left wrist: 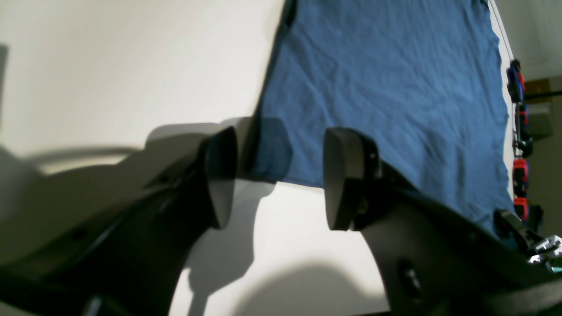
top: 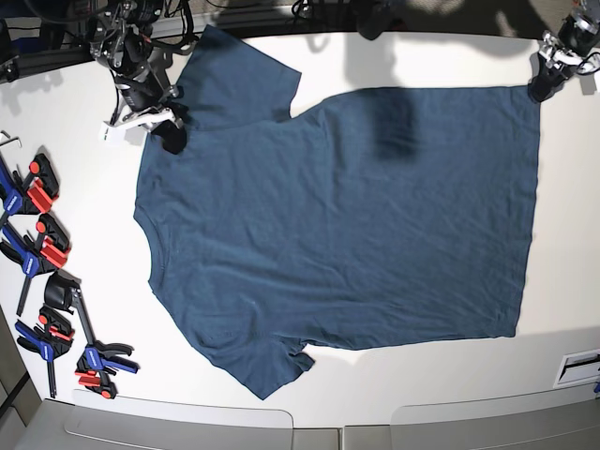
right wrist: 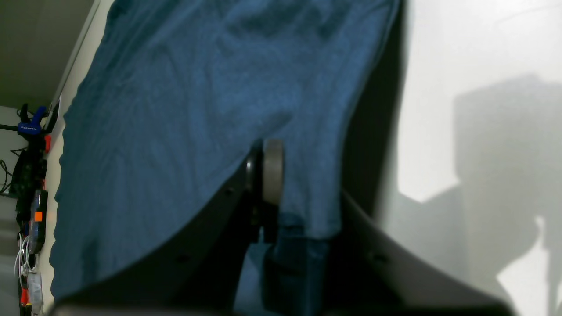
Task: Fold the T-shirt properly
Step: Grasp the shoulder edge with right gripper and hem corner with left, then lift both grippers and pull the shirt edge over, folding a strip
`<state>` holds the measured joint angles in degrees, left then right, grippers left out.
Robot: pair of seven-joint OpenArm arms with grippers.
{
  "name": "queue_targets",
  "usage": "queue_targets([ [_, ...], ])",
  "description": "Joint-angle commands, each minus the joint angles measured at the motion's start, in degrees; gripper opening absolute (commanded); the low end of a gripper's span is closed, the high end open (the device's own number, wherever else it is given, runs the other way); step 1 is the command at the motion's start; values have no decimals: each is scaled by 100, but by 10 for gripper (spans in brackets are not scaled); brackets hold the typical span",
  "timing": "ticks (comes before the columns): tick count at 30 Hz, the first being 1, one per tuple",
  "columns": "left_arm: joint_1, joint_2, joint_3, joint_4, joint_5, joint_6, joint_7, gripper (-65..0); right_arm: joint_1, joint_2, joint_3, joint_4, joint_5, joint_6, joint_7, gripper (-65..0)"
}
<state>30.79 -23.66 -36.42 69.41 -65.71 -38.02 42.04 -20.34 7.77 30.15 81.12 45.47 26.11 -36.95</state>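
My right gripper (right wrist: pixel 281 175) pinching T-shirt (top: pixel 337 216) fabric near shoulder at table (top: pixel 450 384) corner; my left gripper (left wrist: pixel 274 175) partly open over hem corner, gripping nothing.

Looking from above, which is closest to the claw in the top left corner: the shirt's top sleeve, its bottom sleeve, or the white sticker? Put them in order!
From the right claw, pinching the T-shirt:
1. Top sleeve, right beside the claw.
2. Bottom sleeve, near the front edge.
3. White sticker, far bottom-right corner.
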Motion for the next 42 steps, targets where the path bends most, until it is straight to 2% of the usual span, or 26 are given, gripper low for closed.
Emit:
queue_targets([
  [1,61,-33,79,7,264,92,317,-348,-33,33,22,22,52,-55,-61,-650],
  [10,-103,-33,518,11,820,164,315,-362,-33,31,22,22,55,-52,-61,-650],
  [13,-157,-42,496,11,863,160,310,-458,-33,35,22,22,50,-52,-63,-650],
  [16,-155,-52,496,11,868,155,284,-641,-33,37,22,22,-50,-55,-61,-650],
  [17,-144,-52,496,11,868,157,286,-650,-35,42,22,22,-48,-55,-63,-650],
  [19,-142,-52,496,11,868,155,286,-650,-35,57,22,24,-50,-20,-136,-650],
  [23,-109,-96,490,11,861,155,291,-650,-70,103,26,31,-33,313,-317,-650],
  [28,101,-114,164,92,846,153,291,-650,-286,195,52,181,-31,332,-474,-650],
  [34,651,-111,-426,472,450,151,297,-650,-789,195,446,776,-24,332,-522,-650],
  [42,1427,-114,-529,1259,409,66,299,-650,-1672,190,800,1425,341,330,-695,-650],
])
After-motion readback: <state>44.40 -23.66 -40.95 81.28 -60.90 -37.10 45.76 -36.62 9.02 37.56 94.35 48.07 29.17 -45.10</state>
